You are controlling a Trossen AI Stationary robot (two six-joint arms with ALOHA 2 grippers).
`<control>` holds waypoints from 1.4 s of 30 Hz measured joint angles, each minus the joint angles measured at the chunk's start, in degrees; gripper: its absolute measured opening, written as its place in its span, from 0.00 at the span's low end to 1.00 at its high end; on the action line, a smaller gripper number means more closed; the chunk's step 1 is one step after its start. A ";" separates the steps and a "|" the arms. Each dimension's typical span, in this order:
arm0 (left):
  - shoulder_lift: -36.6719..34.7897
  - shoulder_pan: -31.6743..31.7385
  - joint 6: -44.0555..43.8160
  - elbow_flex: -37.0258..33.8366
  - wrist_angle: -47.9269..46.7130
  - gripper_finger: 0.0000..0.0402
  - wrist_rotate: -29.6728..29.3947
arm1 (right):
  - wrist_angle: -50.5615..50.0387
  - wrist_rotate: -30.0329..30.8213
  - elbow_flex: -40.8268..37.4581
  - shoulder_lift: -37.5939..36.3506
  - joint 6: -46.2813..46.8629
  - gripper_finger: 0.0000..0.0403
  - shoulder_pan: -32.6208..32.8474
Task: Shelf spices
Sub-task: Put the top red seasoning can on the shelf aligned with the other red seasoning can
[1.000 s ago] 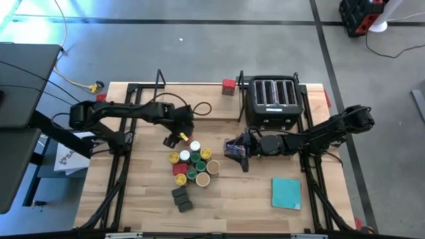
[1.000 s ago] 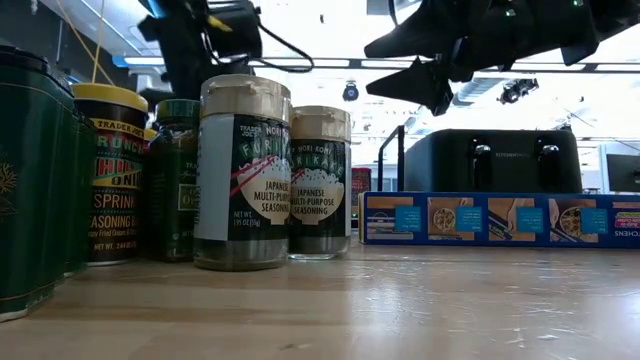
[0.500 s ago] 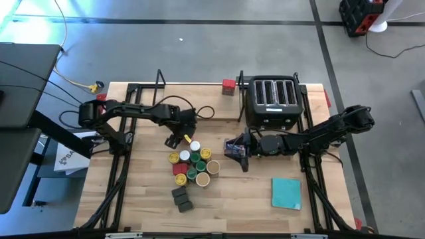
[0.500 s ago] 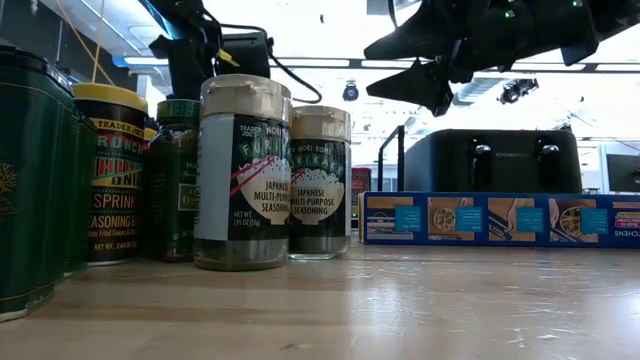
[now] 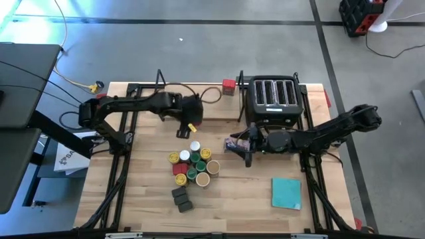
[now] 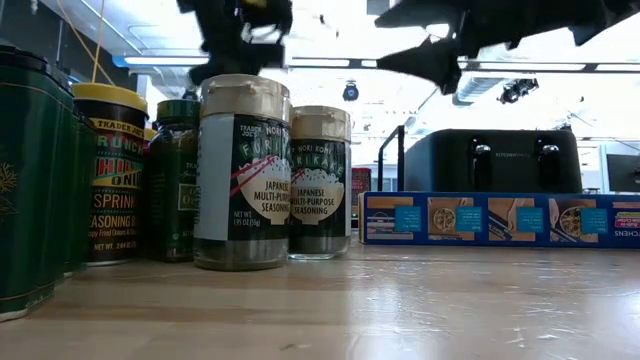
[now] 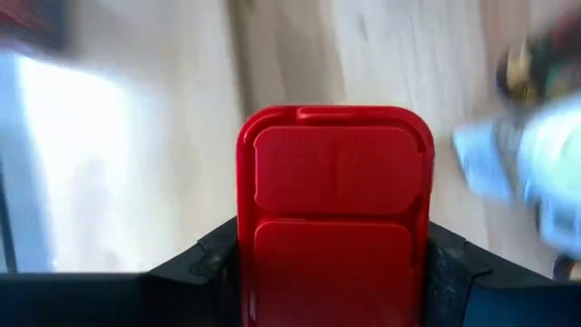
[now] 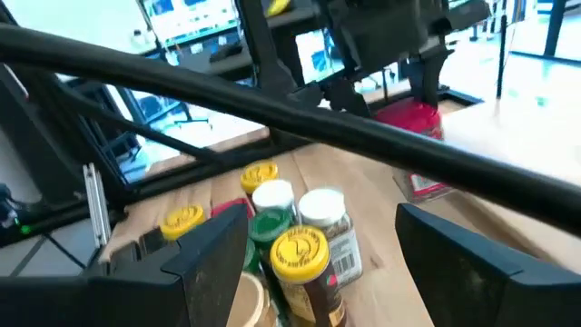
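A red tin is pinched between the left gripper fingers; it should be kept level until set on the shelf, while the right gripper fingers are held spread

The left gripper has pulled back from just above the cluster of spice jars toward the far side of the table, lifted clear, and now grips a red tin between its fingers. The right gripper has shifted slightly away from the jars and risen toward the toaster.
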 joint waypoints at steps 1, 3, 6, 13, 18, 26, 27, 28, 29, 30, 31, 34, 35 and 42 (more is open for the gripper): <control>0.15 0.19 -0.43 1.81 1.00 0.50 0.04 | -1.02 0.53 0.00 -1.41 0.01 0.68 0.00; 1.76 1.03 -0.96 6.00 2.49 0.50 0.02 | -3.43 1.00 0.00 -4.00 0.04 0.68 0.00; 7.40 2.69 -0.02 12.86 2.12 0.50 0.22 | -7.28 2.15 0.00 -7.35 1.34 0.68 0.00; 24.03 6.65 4.76 27.34 0.54 0.55 0.47 | -13.48 4.21 0.00 -9.41 4.24 0.68 0.00; 31.11 8.46 6.64 33.34 0.59 0.61 0.35 | -16.71 4.31 0.00 -9.37 7.00 0.68 0.07; 32.75 9.62 9.61 35.04 4.50 0.62 0.49 | -17.36 5.85 0.00 -9.37 7.67 0.68 1.14; 32.69 9.77 9.67 35.04 4.93 0.62 0.46 | -17.38 6.08 0.00 -9.37 7.67 0.68 1.25; 32.67 9.93 9.68 35.04 5.46 0.62 0.48 | -17.35 6.32 0.00 -9.37 7.67 0.68 1.25; 32.65 10.10 9.58 35.04 6.22 0.62 0.45 | -17.34 6.32 0.00 -9.37 7.66 0.68 1.25; 32.65 10.19 9.31 35.04 7.19 0.63 0.43 | -17.36 6.32 0.00 -9.37 7.65 0.68 1.25; 32.65 10.35 8.68 35.04 8.09 0.63 0.45 | -17.34 6.33 0.00 -9.37 7.64 0.68 1.25; 32.65 10.37 8.50 35.04 10.13 0.63 0.40 | -17.35 6.33 0.00 -9.37 7.54 0.68 1.25; 32.65 10.35 8.77 35.04 10.77 0.63 0.40 | -17.33 6.32 0.00 -9.37 7.54 0.68 1.25; 32.65 10.28 9.95 35.04 13.24 0.63 -0.16 | -17.33 6.32 0.00 -9.37 7.54 0.68 1.25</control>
